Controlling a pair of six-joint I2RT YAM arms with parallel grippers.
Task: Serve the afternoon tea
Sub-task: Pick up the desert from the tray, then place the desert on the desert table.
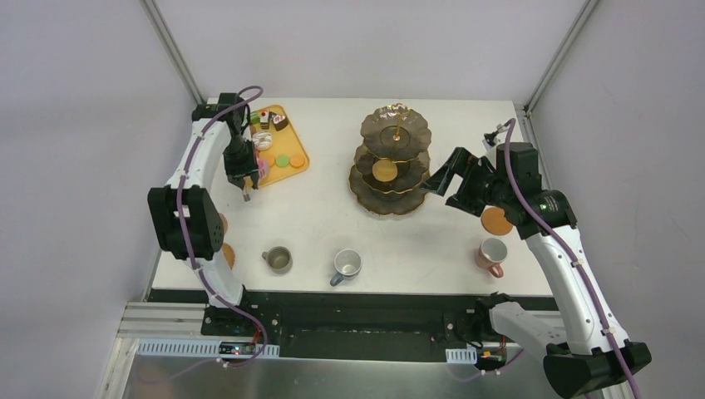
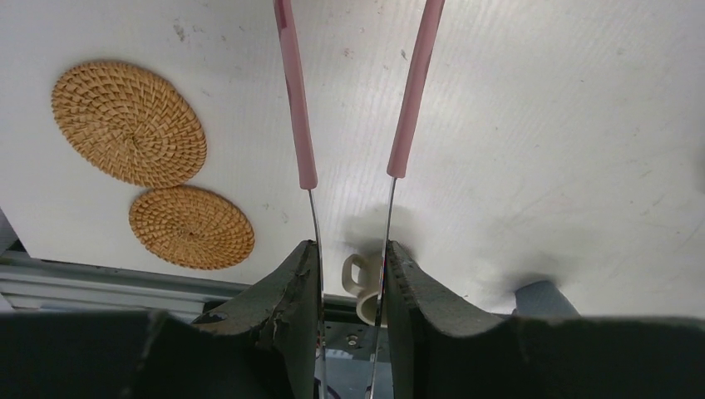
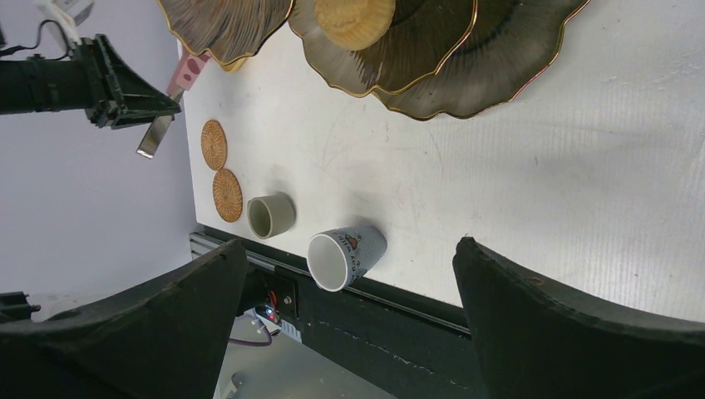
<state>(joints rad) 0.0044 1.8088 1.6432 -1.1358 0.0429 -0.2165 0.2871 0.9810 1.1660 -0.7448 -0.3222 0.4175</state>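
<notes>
My left gripper [image 1: 244,184] is shut on the pink-handled tongs [image 2: 295,91], held over the table just in front of the yellow-orange tray [image 1: 301,143]. The tray holds a green macaron [image 1: 283,160], an orange macaron [image 1: 297,159], doughnuts [image 1: 263,140] and small cakes [image 1: 274,120]. The dark gold-rimmed three-tier stand [image 1: 393,199] has one golden-tan bun [image 1: 384,170] on its middle tier. My right gripper [image 1: 432,184] is open and empty beside the stand's right edge. Olive [image 1: 278,259], grey-blue [image 1: 346,264] and pink [image 1: 492,253] mugs stand near the front edge.
Two brown coasters [image 2: 129,122] [image 2: 191,227] lie at the front left, partly hidden by my left arm in the top view. A third coaster [image 1: 497,220] lies behind the pink mug. The olive mug [image 3: 270,214] and grey-blue mug [image 3: 345,256] also show in the right wrist view.
</notes>
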